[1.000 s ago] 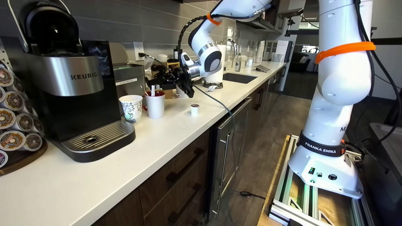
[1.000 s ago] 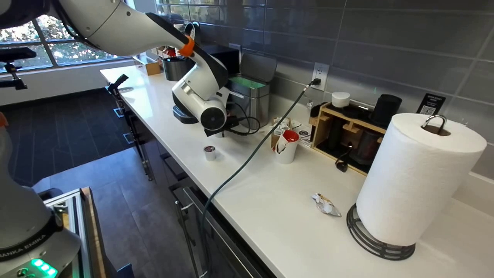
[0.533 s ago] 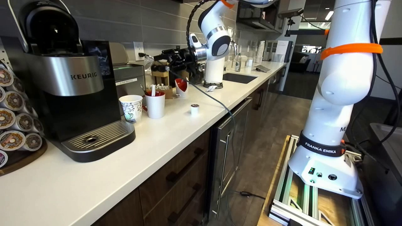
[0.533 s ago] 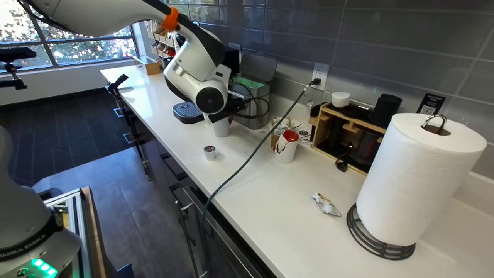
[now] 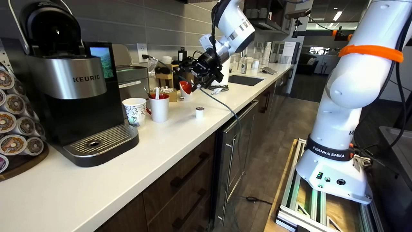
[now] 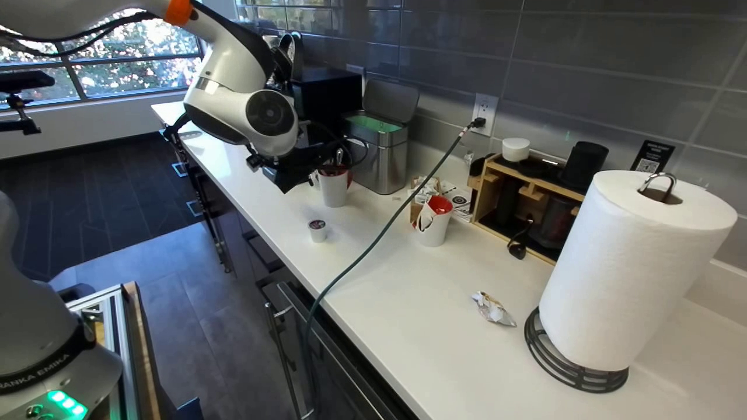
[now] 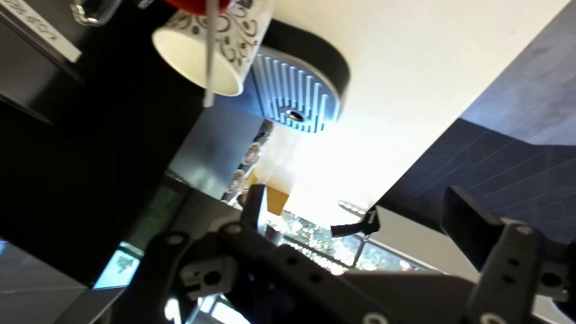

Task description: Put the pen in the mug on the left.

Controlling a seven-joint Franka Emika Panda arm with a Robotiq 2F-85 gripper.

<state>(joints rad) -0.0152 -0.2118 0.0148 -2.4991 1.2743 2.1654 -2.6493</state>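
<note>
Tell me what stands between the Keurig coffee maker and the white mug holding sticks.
In an exterior view, a swirl-patterned paper cup stands between the Keurig coffee maker and the mug.

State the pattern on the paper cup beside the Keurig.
Dark swirls on white; the paper cup shows this best in the wrist view.

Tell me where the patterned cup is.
In an exterior view, the patterned cup stands left of centre, between the coffee maker and the nearer white mug.
</note>
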